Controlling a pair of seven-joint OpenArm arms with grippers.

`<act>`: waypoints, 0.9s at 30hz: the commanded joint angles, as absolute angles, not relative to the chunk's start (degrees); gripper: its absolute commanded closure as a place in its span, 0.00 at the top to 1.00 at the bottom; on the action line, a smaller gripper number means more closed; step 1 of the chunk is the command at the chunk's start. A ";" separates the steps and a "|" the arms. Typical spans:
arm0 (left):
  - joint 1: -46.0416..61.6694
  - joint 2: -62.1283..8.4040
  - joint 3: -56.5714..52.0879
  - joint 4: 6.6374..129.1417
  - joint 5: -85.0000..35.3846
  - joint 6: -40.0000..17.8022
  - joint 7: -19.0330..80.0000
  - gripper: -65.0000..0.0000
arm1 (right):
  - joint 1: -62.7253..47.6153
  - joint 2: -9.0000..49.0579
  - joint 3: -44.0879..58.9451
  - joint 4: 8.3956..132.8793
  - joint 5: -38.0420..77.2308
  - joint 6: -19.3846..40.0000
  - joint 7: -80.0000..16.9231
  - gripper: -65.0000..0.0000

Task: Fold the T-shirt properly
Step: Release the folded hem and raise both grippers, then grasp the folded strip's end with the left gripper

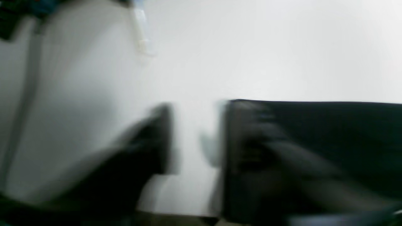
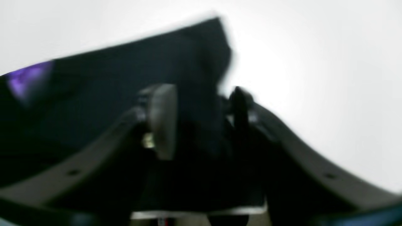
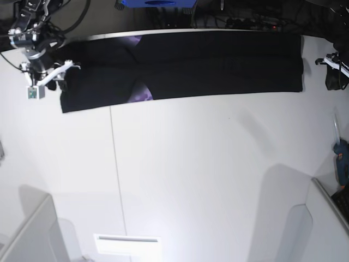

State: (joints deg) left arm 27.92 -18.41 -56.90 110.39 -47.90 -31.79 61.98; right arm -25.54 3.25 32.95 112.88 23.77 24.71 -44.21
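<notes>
The black T-shirt [image 3: 218, 65] lies folded into a long strip across the far side of the white table, with a bit of purple print [image 3: 143, 94] showing near its left part. My right gripper [image 3: 57, 82] is at the strip's left end. In the blurred right wrist view its fingers stand apart around a corner of the T-shirt [image 2: 188, 62], so the right gripper [image 2: 201, 116] is open. My left gripper [image 3: 330, 73] is just off the strip's right end. The left wrist view shows the left gripper [image 1: 201, 138] open, one finger over the T-shirt [image 1: 329, 131], the other over bare table.
A seam [image 3: 112, 164] runs down the table [image 3: 218, 164]. A blue tool [image 3: 342, 164] lies at the right edge. Grey bins stand at the bottom left [image 3: 32, 234] and bottom right [image 3: 305, 229]. A white label [image 3: 126, 244] lies near the front edge. Cables crowd the back.
</notes>
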 commanded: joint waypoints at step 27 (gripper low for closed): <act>11.21 -14.37 -31.52 93.14 -20.18 -31.78 60.09 0.00 | -4.88 9.63 26.59 80.92 23.60 24.48 -45.14 0.00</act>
State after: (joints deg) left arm 11.35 -13.50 -31.29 92.40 -20.25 -31.77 60.49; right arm -4.91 8.75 26.50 80.60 25.34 25.34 -43.81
